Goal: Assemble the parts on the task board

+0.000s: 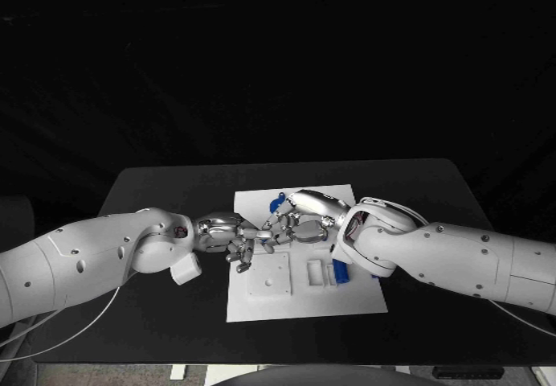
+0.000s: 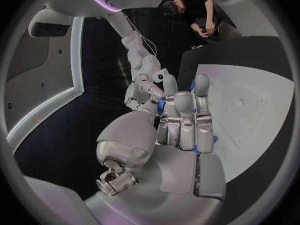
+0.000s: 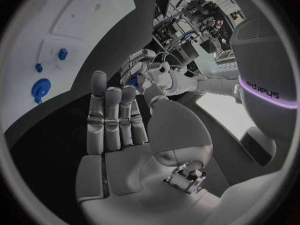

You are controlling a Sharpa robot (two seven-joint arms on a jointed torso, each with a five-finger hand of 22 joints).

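The white task board (image 1: 299,301) (image 2: 250,115) (image 3: 81,25) lies mid-table. Above its near-left part my two hands meet. My left hand (image 1: 232,237) (image 2: 181,130) (image 3: 142,67) holds a small blue part (image 2: 161,105) (image 3: 133,81) against its fingers; most of the part is hidden behind them. My right hand (image 1: 299,219) (image 3: 119,130) (image 2: 142,87) faces it with straight fingers and a bare palm, its fingertips close to the part. Whether they touch it I cannot tell.
A round blue part (image 1: 278,198) (image 3: 40,90) sits at the board's far edge, with two small blue pieces (image 3: 62,53) near it. Another blue part (image 1: 340,272) lies by my right forearm. A raised white square (image 1: 269,281) and a slotted block (image 1: 319,272) stand on the board.
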